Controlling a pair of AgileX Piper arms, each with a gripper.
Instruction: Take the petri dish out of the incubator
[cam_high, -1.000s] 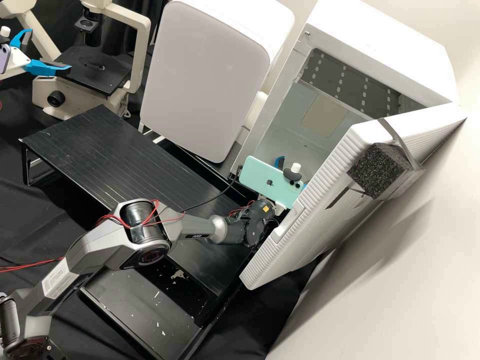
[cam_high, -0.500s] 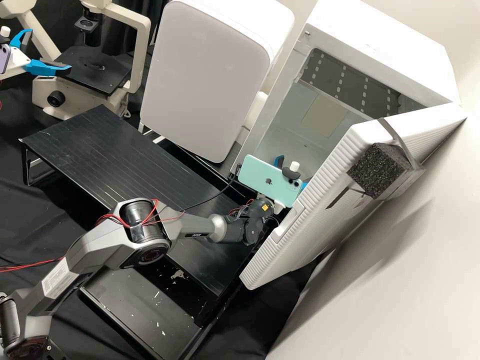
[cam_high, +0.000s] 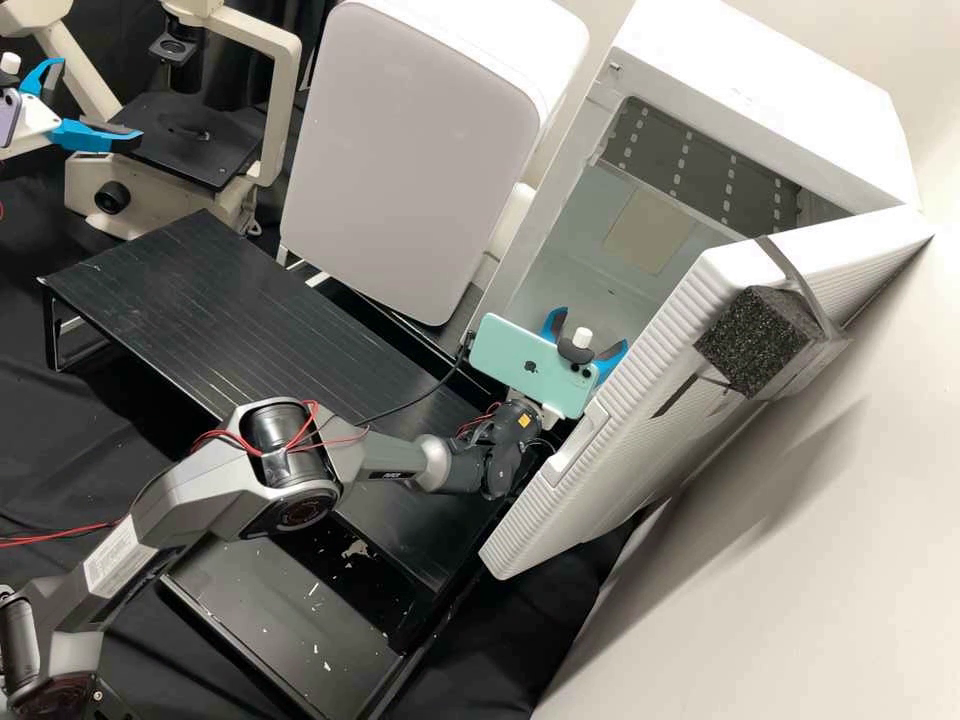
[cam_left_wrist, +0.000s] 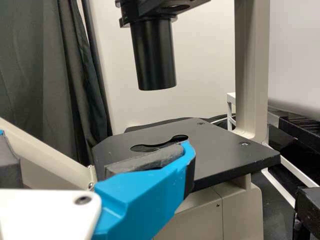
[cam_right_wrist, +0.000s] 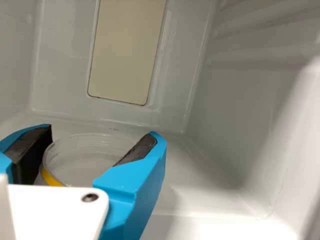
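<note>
While the right gripper (cam_high: 590, 330) has its 2 blue fingers apart, the round, see-through petri dish (cam_right_wrist: 90, 152) with a yellow strip sits between them, lower left in the right wrist view, partly hidden, inside the smooth white incubator (cam_high: 760, 105). The left gripper (cam_high: 98, 100), upper left in the high view, is spread too.

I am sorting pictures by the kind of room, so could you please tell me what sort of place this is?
Most likely a laboratory: there is a microscope, an open incubator, and inside it a clear petri dish between the two fingers of the right pincer.
</note>
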